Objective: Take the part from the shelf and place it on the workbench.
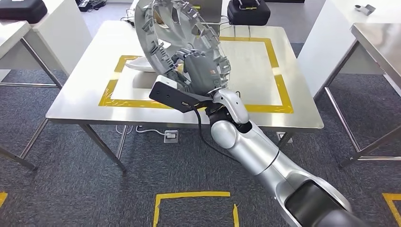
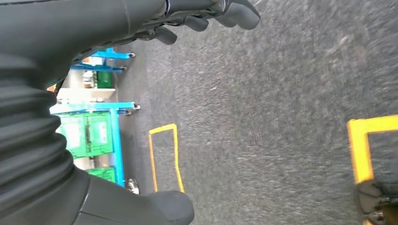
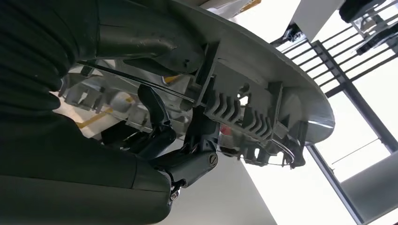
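Note:
The part is a large silver wheel cover (image 1: 175,33) with ribbed clips round its rim. My right hand (image 1: 201,71) grips its near rim and holds it tilted above the steel workbench (image 1: 85,85), over the yellow-taped rectangle (image 1: 281,90). In the right wrist view the cover's rim (image 3: 263,89) runs across my fingers (image 3: 155,105), with my thumb on its outer face. My left hand (image 2: 206,18) hangs over grey carpet with its fingers loosely curled and nothing in them.
A white object (image 1: 139,65) lies on the bench under the cover. Black cases (image 1: 248,12) stand at the bench's far edge and on a table (image 1: 21,9) at left. Another steel table (image 1: 378,42) stands at right. Yellow floor tape (image 1: 194,201) marks the carpet. Blue racks with green crates (image 2: 94,136).

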Controlling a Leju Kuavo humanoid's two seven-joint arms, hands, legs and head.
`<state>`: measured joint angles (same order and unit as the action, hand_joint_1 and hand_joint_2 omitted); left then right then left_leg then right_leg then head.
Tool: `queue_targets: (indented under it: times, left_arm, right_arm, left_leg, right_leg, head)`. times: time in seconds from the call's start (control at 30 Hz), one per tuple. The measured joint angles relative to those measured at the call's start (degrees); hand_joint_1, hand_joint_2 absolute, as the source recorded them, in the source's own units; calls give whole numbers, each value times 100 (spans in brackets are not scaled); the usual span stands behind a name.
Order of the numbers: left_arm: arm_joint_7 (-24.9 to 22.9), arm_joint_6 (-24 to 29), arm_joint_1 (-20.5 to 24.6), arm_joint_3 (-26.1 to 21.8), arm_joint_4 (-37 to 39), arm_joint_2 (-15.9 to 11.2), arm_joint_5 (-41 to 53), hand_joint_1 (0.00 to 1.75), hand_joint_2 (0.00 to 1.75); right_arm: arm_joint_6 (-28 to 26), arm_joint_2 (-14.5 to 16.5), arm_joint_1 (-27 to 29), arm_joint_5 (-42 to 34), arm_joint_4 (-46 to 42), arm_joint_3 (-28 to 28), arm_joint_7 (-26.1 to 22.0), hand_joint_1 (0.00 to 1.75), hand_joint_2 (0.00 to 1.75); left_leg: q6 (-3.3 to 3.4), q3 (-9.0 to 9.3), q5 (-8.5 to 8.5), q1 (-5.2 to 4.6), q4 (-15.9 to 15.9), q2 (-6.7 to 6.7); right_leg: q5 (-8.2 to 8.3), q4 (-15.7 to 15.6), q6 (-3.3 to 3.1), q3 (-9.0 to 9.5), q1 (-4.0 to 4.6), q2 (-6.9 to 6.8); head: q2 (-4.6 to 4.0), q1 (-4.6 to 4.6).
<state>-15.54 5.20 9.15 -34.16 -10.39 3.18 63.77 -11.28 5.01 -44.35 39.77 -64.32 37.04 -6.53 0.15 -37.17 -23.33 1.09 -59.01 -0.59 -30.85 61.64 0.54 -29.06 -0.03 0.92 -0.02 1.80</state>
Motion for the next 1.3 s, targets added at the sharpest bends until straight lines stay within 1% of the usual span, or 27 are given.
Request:
queue_targets:
  times: [0.03, 0.07, 0.1, 0.13, 0.17, 0.2, 0.23, 0.27, 0.3, 0.33, 0.37, 0.4, 0.43, 0.5, 0.53, 0.57, 0.6, 0.7, 0.83, 1.0, 1.2, 1.3]
  left_arm:
    - [4, -2, 7, 0, -3, 1, 3, 0, 175]
    - [14, -18, 13, 0, -5, -2, 5, 0, 175]
    - [32, -48, 21, 0, -6, -5, 7, 0, 175]
    - [59, -93, 27, 0, -6, -6, 8, 0, 175]
    - [88, -142, 32, 0, -6, -7, 14, 0, 175]
    - [113, -182, 37, 0, -6, -7, 25, 0, 175]
    - [132, -212, 44, 0, -6, -7, 41, 0, 175]
    - [144, -229, 54, 0, -5, -2, 65, 0, 175]
    - [153, -241, 65, 0, -3, 10, 84, 0, 175]
    - [160, -250, 81, 0, -3, 20, 101, 0, 175]
    - [163, -254, 99, 0, -5, 28, 113, 0, 175]
    - [163, -261, 110, -1, -6, 32, 120, 0, 175]
    - [163, -265, 119, -1, -8, 28, 128, 0, 175]
    - [162, -275, 114, -2, -7, 24, 146, 0, 175]
    - [163, -276, 114, -2, -6, 24, 157, 0, 175]
    - [166, -278, 115, -2, -6, 22, 167, 0, 175]
    - [170, -279, 119, -2, -6, 18, 180, 0, 175]
    - [183, -280, 124, -2, -6, -6, 209, 0, 175]
    - [207, -274, 116, -2, -6, -35, 210, 0, 175]
    - [186, -261, 106, -2, -6, -49, 227, 0, 175]
    - [187, -259, 99, -2, -6, -54, 247, 0, 175]
    - [204, -245, 99, -2, -6, -55, 273, 0, 175]
  right_arm:
    - [3, 0, -21, 4, 22, -26, 27, 175, 175]
    - [12, -1, -49, 9, 68, -54, 59, 175, 175]
    - [33, -1, -94, 16, 141, -88, 95, 175, 175]
    - [64, -2, -151, 25, 248, -131, 132, 175, 175]
    - [98, -2, -225, 33, 390, -182, 166, 175, 175]
    - [130, -1, -308, 47, 564, -240, 197, 175, 175]
    - [151, -1, -407, 68, 784, -308, 219, 175, 175]
    - [161, -1, -517, 90, 1023, -380, 231, 175, 175]
    - [164, -1, -638, 114, 1290, -462, 233, 175, 175]
    - [161, -1, -772, 140, 1567, -548, 220, 175, 175]
    - [155, -1, -899, 162, 1816, -625, 192, 175, 175]
    - [143, 0, -1014, 185, 2054, -695, 158, 175, 175]
    - [129, 1, -1113, 205, 2260, -752, 130, 175, 175]
    - [120, 1, -1249, 241, 2614, -834, 165, 175, 175]
    - [134, 1, -1301, 261, 2777, -868, 229, 175, 175]
    - [161, 0, -1344, 281, 2937, -898, 312, 175, 175]
    - [193, -3, -1382, 297, 3101, -933, 404, 175, 175]
    - [266, -24, -1462, 316, 3537, -1044, 619, 175, 175]
    - [296, -98, -1508, 318, 3938, -1206, 760, 175, 175]
    - [326, -152, -1533, 345, 4214, -1332, 739, 175, 175]
    - [454, -134, -1532, 482, 4341, -1335, 559, 175, 175]
    - [505, -76, -1506, 564, 4364, -1335, 460, 44, 44]
  left_leg:
    - [34, 46, -27, 3, 6, 7]
    - [59, 86, -60, 1, 13, 11]
    - [76, 127, -98, -4, 15, 17]
    - [85, 171, -136, -9, 15, 24]
    - [92, 222, -182, -17, 15, 34]
    - [95, 277, -229, -25, 15, 47]
    - [97, 337, -274, -38, 15, 60]
    - [99, 393, -318, -49, 19, 73]
    - [95, 439, -357, -60, 18, 84]
    - [80, 469, -389, -68, 26, 102]
    - [58, 482, -410, -69, 48, 117]
    - [43, 493, -419, -79, 59, 128]
    - [37, 500, -416, -84, 85, 137]
    - [36, 524, -404, -96, 114, 132]
    - [26, 534, -404, -92, 132, 129]
    - [11, 544, -409, -92, 145, 127]
    - [0, 555, -417, -92, 158, 125]
    - [-14, 574, -425, -94, 189, 115]
    - [-25, 588, -428, -94, 209, 100]
    - [-40, 595, -425, -93, 213, 91]
    - [-43, 595, -423, -93, 213, 88]
    - [-43, 596, -423, -94, 213, 87]
  right_leg:
    - [-1, 281, 26, -185, -7, -18]
    - [-66, 615, 56, -431, -11, -35]
    - [-213, 934, 79, -700, -11, -42]
    - [-388, 1168, 91, -937, -11, -44]
    - [-520, 1270, 88, -1114, -8, -45]
    - [-537, 1220, 69, -1207, 0, -46]
    - [-367, 979, 27, -1200, 14, -48]
    - [-52, 605, -42, -1124, 40, -54]
    - [306, 210, -124, -1031, 78, -52]
    - [579, -121, -186, -950, 113, -49]
    - [743, -328, -228, -890, 143, -45]
    - [841, -423, -211, -859, 148, -36]
    - [872, -457, -158, -835, 140, -35]
    - [956, -499, -121, -805, 125, -31]
    - [935, -495, -137, -805, 130, -29]
    - [919, -492, -170, -806, 134, -28]
    - [909, -490, -181, -806, 134, -27]
    - [893, -490, -202, -807, 132, -19]
    - [887, -487, -213, -807, 132, -5]
    - [887, -483, -217, -806, 132, 4]
    - [888, -481, -218, -802, 130, 3]
    - [888, -480, -218, -803, 126, 4]
  head:
    - [0, -5]
    - [0, -10]
    - [0, -13]
    - [0, -13]
    - [0, -14]
    - [0, -14]
    - [0, -16]
    - [0, -18]
    - [0, -16]
    - [0, -22]
    - [0, -31]
    - [0, -37]
    - [0, -48]
    - [0, -49]
    - [0, -51]
    - [0, -50]
    - [0, -49]
    - [0, -49]
    - [0, -49]
    - [0, -51]
    - [0, -51]
    - [0, -51]
